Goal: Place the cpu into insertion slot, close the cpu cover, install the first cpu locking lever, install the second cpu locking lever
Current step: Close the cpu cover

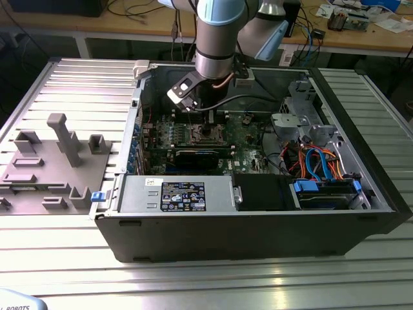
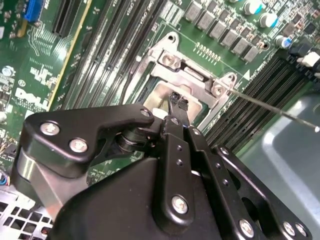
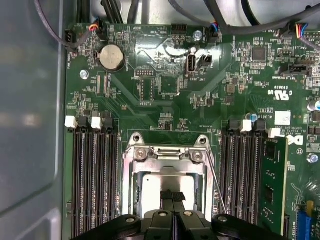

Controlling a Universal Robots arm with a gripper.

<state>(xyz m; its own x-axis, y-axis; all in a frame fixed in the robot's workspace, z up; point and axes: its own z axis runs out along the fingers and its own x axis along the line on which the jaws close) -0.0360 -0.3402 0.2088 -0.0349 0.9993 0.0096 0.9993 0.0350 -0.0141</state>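
The hand (image 3: 172, 194) is closed, its two fingertips pressed together with nothing seen between them. It is poised low over the middle of the cpu (image 3: 150, 187), but contact cannot be confirmed.

The cpu sits in the insertion slot (image 1: 213, 137) on the green circuit board (image 3: 150, 105). The cpu cover (image 3: 167, 156) appears to lie down around it, its cut-out framing the silver top.

In the second wrist view, a thin metal lever (image 2: 270, 107) runs from one corner of the cover out over the neighbouring memory slots. Whether it is latched cannot be told.

Rows of long black memory slots (image 3: 95, 180) flank the socket on both sides, close to the hand. One green memory stick (image 3: 272, 185) is seated in the far row. A coin battery (image 3: 111, 56) and dark cables sit farther up the board, clear of the socket.

In the exterior view, the arm reaches down into an open computer case (image 1: 258, 239) lying on its side. A silver power supply (image 1: 174, 194) occupies the near edge, with blue cables (image 1: 316, 161) towards the exterior view's right.

The case rests on a ribbed metal tabletop (image 1: 193, 278). A grey holder block (image 1: 58, 168) stands on the exterior view's left. A cluttered wooden workbench (image 1: 361, 39) runs behind.
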